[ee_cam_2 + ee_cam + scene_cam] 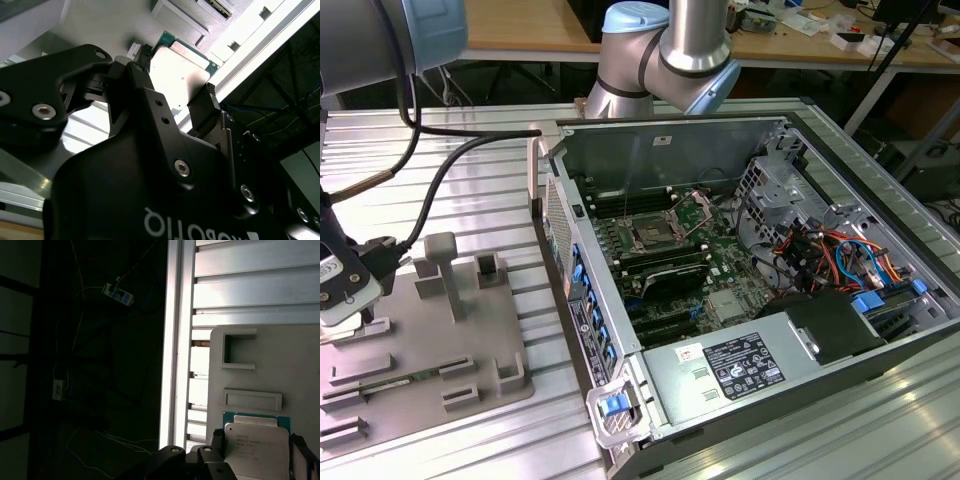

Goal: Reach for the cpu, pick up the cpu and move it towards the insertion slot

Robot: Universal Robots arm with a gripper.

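I'm working the pickup step: my gripper (174, 82) is holding the cpu (257, 449), raised above the grey tray (470, 340). Lifting needs a square hold.

Cpu (256, 449): flat square chip with a silvery-grey top plate and a thin teal-green rim, held in my gripper, plate side up, above the grey fixture plate (300, 370); it shows in both wrist views (177, 75). Insertion slot (650, 236): square socket with a shiny metal frame and dark centre, set level in the green board (725, 262), well apart from the chip.
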